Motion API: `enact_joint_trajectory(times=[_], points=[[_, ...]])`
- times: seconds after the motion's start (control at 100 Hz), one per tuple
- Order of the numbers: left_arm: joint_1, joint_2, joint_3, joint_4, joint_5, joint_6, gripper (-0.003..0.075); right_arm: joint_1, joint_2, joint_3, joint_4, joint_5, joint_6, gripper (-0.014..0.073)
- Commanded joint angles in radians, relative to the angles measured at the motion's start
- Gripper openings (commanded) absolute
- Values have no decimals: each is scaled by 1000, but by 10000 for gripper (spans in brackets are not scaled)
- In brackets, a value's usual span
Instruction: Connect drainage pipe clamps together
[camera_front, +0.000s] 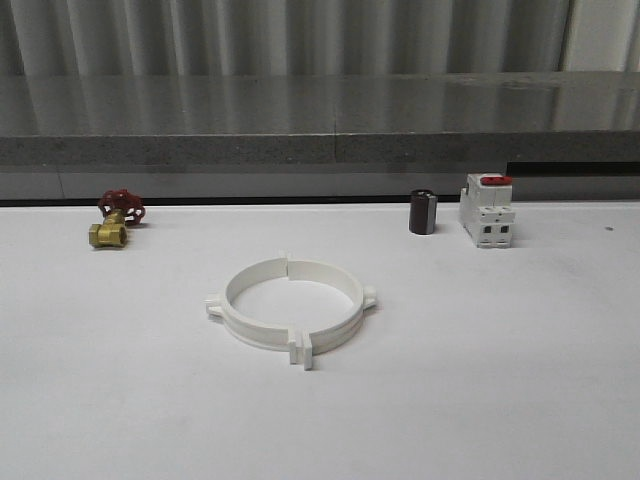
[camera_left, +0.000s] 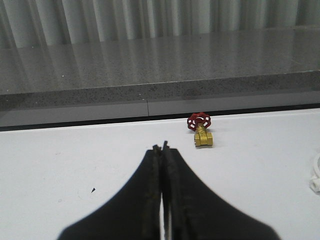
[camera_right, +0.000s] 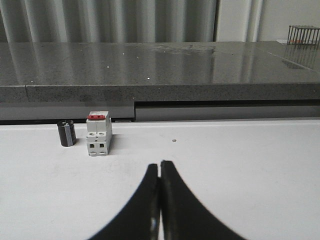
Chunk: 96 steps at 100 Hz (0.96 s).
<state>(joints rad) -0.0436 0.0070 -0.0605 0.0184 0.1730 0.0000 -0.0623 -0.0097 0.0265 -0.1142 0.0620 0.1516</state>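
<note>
Lying flat near the middle of the white desk (camera_front: 520, 380), the two drainage pipe clamps (camera_front: 290, 303) sit end to end as one wide ring, their flanges meeting at the near side and again at the far side, with a small tab jutting out on each flank. Behind the ring to the left stands a brass valve (camera_front: 112, 222) with a red handwheel, well apart from it. Behind to the right, a dark cylinder (camera_front: 422, 212) stands just beside a white breaker (camera_front: 487, 210) with a red switch. In the left wrist view the left gripper (camera_left: 163, 148) has its fingers (camera_left: 150, 190) pressed together with nothing between them, pointing toward the valve. In the right wrist view the right gripper (camera_right: 160, 164) likewise has its fingers (camera_right: 175, 200) closed on nothing.
</note>
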Motion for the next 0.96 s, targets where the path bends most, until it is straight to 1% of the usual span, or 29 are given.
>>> enact_joint_trajectory(times=[0.0,0.05,0.11,0.25,0.95], points=[[12,-46,50,-18,-136,-15,-20,-5,-22,-14,-12,-71,-11,-67],[14,-44,93,-39,-181,-20,-20,-5,-22,-14,-12,-71,-11,-67],[14,-44,87,-60,-118,-21,-20,-5,-21,-14,-12,-71,-11,-67],[14,-44,91,-60,-139,-21,-20,-5,-21,-14,-12,-70,-11,-67],[14,-44,91,-60,-139,-21,-20,-5,-21,-14,-12,-71,-11,-67]])
